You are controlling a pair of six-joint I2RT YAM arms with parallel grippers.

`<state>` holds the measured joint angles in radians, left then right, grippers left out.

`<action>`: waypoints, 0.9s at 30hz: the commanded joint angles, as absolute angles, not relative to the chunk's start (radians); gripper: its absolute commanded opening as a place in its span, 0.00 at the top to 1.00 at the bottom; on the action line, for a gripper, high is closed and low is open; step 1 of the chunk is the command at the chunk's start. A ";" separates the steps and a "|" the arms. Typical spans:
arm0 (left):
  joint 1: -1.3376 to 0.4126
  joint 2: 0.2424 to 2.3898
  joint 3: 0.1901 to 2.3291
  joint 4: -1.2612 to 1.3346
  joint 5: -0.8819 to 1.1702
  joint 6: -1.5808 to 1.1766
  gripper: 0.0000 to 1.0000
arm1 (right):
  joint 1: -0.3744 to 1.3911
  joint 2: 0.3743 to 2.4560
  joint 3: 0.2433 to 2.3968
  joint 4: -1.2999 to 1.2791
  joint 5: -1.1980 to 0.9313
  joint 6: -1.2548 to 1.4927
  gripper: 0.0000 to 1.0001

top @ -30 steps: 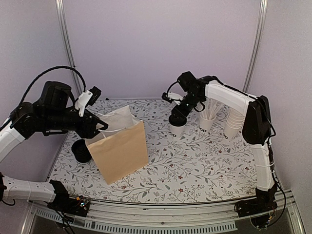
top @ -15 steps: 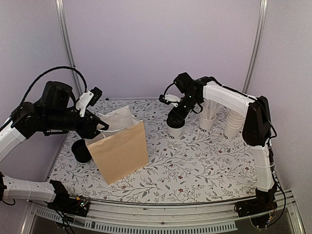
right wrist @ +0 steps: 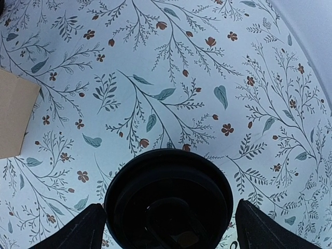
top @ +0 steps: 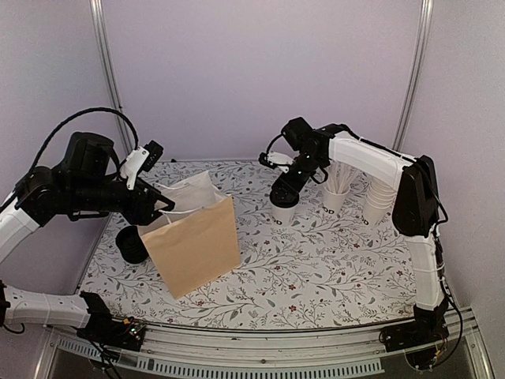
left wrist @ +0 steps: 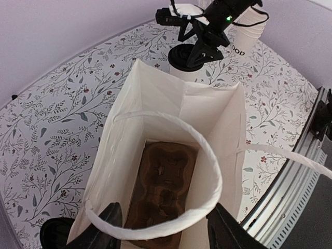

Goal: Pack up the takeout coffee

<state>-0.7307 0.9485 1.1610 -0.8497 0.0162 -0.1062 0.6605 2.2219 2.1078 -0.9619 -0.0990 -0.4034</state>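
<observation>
1. Progress: nothing is packed yet. In the left wrist view the brown paper bag (left wrist: 155, 104) stands open directly beneath the left pincer (left wrist: 166, 232). Only a cardboard carrier (left wrist: 163, 187) lies on its floor, with no cup in it.
2. The takeout coffee (right wrist: 168, 199) sits straight below the right pincer (right wrist: 168, 220) with its black lid on. As far as I can judge, its base is on the table (right wrist: 155, 78). The bag is well apart from this pincer, off toward the left arm's side.
3. Right pincer: one finger stands on each side of the lid, both right at its rim. I cannot tell whether they are pinching the cup or only bracketing it.
4. Left pincer: the fingers are partly open at the near rim of the bag's mouth, and the white handle loop crosses the gap between them. I cannot confirm any contact with the paper.
5. Right arm pose: reached far out over the table, with the upper link rising from its base and the forearm running across. The wrist is pitched down, so the fingers come at the lid from above.
6. Left arm pose: folded back, with the forearm roughly level. The wrist hangs over the bag's opening and the camera looks straight down inside.
7. Left to do, in my judgement: secure the cup, lift it, carry it across to the left pincer's side and lower it into the carrier.
8. Hazard note: a cup of straws (top: 335, 197) and a stack of lidless cups (top: 379, 201) stand near the right pincer on its outboard side. I would lift the cup clear before swinging it across.
</observation>
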 commanded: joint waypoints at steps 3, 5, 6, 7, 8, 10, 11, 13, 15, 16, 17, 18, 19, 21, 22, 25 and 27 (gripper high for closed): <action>-0.720 0.937 1.140 -0.824 0.042 -0.113 0.42 | 0.658 2.233 2.102 -0.961 -0.095 -0.383 0.08; -0.720 0.935 1.140 -0.824 0.046 -0.114 0.42 | 0.654 2.242 2.100 -0.971 -0.117 -0.377 0.08; -0.721 0.934 1.140 -0.824 0.046 -0.115 0.42 | 0.651 2.247 2.098 -0.976 -0.126 -0.374 0.08; -0.721 0.932 1.140 -0.825 0.046 -0.115 0.42 | 0.649 2.252 2.096 -0.981 -0.135 -0.371 0.08; -0.720 0.930 1.140 -0.825 0.046 -0.115 0.42 | 0.648 2.254 2.094 -0.984 -0.142 -0.368 0.08; -0.722 0.928 1.141 -0.827 0.046 -0.117 0.42 | 0.647 2.256 2.092 -0.986 -0.152 -0.365 0.10; -0.721 0.927 1.140 -0.828 0.046 -0.118 0.42 | 0.647 2.254 2.091 -0.988 -0.156 -0.365 0.11; -0.721 0.927 1.140 -0.830 0.046 -0.119 0.43 | 0.648 2.246 2.090 -0.988 -0.165 -0.365 0.14; -0.721 0.925 1.140 -0.830 0.046 -0.119 0.43 | 0.650 2.234 2.089 -0.988 -0.166 -0.365 0.17; -0.722 0.925 1.140 -0.830 0.046 -0.120 0.43 | 0.652 2.220 2.083 -0.987 -0.166 -0.367 0.19; -0.721 0.924 1.141 -0.830 0.044 -0.118 0.43 | 0.655 2.210 2.074 -0.985 -0.165 -0.370 0.21; -0.721 0.926 1.141 -0.830 0.043 -0.118 0.43 | 0.660 2.194 2.067 -0.985 -0.165 -0.375 0.22; -0.722 0.926 1.143 -0.829 0.042 -0.117 0.43 | 0.666 2.182 2.060 -0.985 -0.168 -0.378 0.23; -0.720 0.929 1.145 -0.829 0.037 -0.115 0.43 | 0.673 2.146 2.046 -0.990 -0.196 -0.387 0.25; -0.721 0.932 1.149 -0.828 0.034 -0.114 0.43 | 0.678 2.134 2.035 -0.992 -0.212 -0.391 0.26; -0.722 0.938 1.159 -0.827 0.030 -0.114 0.42 | 0.706 2.082 1.987 -0.992 -0.224 -0.408 0.28; -0.720 0.938 1.160 -0.822 0.028 -0.115 0.42 | 0.728 2.042 1.945 -0.994 -0.224 -0.429 0.28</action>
